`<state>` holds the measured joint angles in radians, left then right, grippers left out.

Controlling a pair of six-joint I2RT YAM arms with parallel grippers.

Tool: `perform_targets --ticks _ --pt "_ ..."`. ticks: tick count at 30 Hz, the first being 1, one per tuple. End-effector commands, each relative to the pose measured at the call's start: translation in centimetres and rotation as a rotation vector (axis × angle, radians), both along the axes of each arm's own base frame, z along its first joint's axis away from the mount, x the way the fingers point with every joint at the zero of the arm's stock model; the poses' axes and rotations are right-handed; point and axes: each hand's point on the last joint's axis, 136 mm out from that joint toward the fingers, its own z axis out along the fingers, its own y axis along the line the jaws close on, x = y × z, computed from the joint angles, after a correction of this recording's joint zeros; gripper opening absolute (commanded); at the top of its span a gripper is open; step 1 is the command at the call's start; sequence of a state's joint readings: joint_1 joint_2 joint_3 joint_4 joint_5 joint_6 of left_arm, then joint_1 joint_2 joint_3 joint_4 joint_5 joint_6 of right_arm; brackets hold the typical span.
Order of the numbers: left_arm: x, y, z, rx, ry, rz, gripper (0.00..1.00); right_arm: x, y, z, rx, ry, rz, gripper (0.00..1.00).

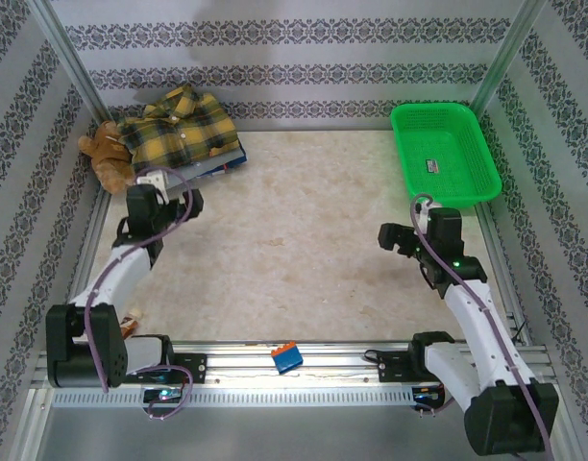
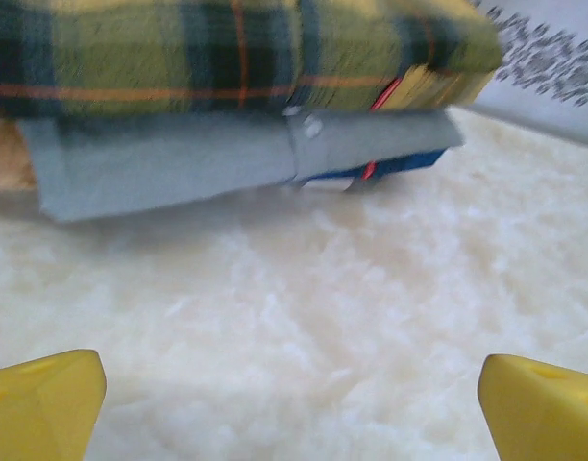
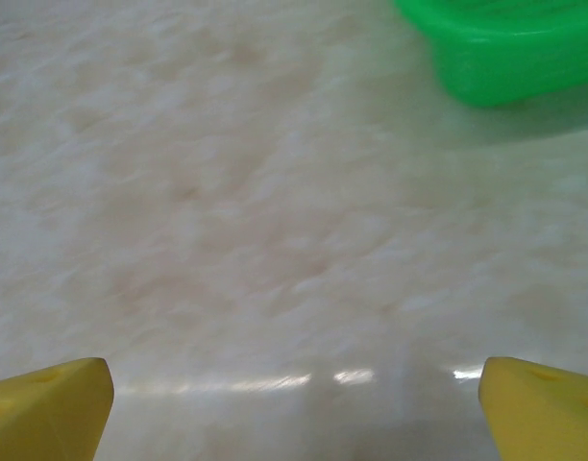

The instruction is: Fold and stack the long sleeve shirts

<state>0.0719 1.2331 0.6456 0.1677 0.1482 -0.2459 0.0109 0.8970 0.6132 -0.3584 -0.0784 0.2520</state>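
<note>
**A:** Where the pale, marbled tabletop [image 1: 304, 259] reaches its far left corner, we see a folded mustard-yellow and dark plaid flannel shirt [image 1: 183, 130] with thin red lines, lying on top of a pile.

**B:** From the left wrist we can read the layers. Under the soft plaid lies a plain grey cloth shirt [image 2: 169, 168], smooth and flat, with a small pale button near its edge. A sliver of blue cloth shirt [image 2: 404, 163] sits lowest.

**A:** From above we get the layout instead. A fuzzy brown teddy bear [image 1: 107, 154] sits just beside the pile on its left. A rectangular green plastic basket [image 1: 446, 154] with a lattice floor stands well apart in the far right corner.

**B:** We see the left pincer [image 1: 174, 190] near the pile's front edge. Close up, its yellow wedge-shaped fingertips [image 2: 39, 403] stand wide apart, with bare tabletop between them.

**A:** We find the right pincer [image 1: 390, 235] just as wide apart and holding nothing. Its wrist view catches the basket's glossy rounded corner at the upper right, blurred, and a glare streak on the tabletop.
</note>
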Motion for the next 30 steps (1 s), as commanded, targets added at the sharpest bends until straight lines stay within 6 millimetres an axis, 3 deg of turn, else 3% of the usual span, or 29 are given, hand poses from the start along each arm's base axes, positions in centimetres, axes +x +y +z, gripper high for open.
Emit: perform_targets --ticks 1,4,8,11,15,18,19,22,23,30 --pt "0.4 2.3 0.6 0.151 -0.133 0.076 1.00 2.9 -4.3 -0.3 -0.130 -0.119 -0.148 0.98" --pt "0.8 2.3 -1.1 0.183 -0.148 0.070 1.00 4.1 -5.8 -1.9 -0.169 -0.140 -0.212 0.98" --pt "1.1 1.7 -4.8 0.226 -0.126 0.023 1.00 4.4 -7.5 -2.9 -0.253 -0.250 -0.298 0.98" --pt "0.7 0.3 -6.5 0.267 -0.198 -0.021 1.00 4.3 -5.5 -2.2 -0.273 -0.357 -0.214 0.98" --pt "0.9 -0.8 -6.8 0.282 -0.195 -0.075 1.00 5.6 -2.6 -1.6 -0.327 -0.439 -0.077 0.98" --pt "1.1 -1.2 -6.9 0.272 -0.173 -0.105 1.00 9.2 -0.1 -1.7 -0.384 -0.456 0.019 0.98" --pt "1.2 -1.3 -6.9 0.272 -0.181 -0.114 1.00 10.0 -0.4 -2.5 -0.400 -0.426 -0.006 0.98" --pt "1.4 -1.0 -6.9 0.255 -0.174 -0.104 0.99 9.9 -4.6 -3.2 -0.278 -0.445 -0.183 0.98" --pt "1.5 -0.9 -6.9 0.252 -0.174 -0.103 1.00 9.9 -4.1 -4.1 -0.286 -0.440 -0.145 0.98" --pt "1.6 -0.6 -7.0 0.243 -0.159 -0.093 1.00 10.3 -3.3 -3.9 -0.296 -0.410 -0.106 0.98"
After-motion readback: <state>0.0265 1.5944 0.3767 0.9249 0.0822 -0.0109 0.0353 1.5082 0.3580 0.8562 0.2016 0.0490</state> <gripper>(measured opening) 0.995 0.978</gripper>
